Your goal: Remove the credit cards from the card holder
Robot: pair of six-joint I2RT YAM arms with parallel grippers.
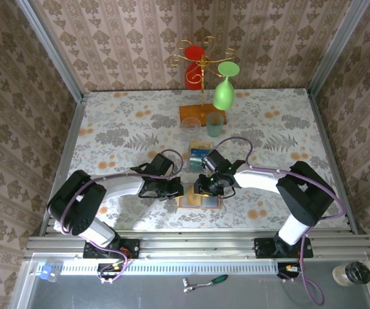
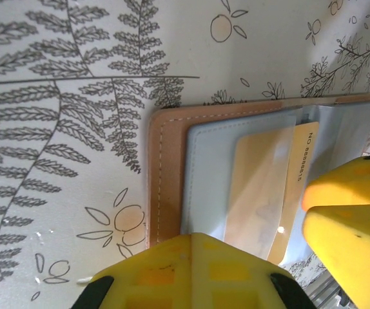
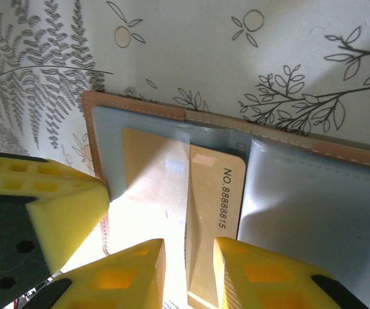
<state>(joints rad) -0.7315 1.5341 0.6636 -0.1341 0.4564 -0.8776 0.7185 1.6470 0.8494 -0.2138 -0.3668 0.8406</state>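
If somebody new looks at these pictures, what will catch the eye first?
First, the two claws close together over the open card holder at the near middle of the table: the left claw shut, the right claw straddling a tan numbered card. Then the gold rack at the far edge, carrying a red glass and a hanging green glass.

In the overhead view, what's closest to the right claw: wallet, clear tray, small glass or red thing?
1. Card holder, beneath the right gripper.
2. Clear tray, just beyond.
3. Small glass, mid-table.
4. Red vessel, far back.
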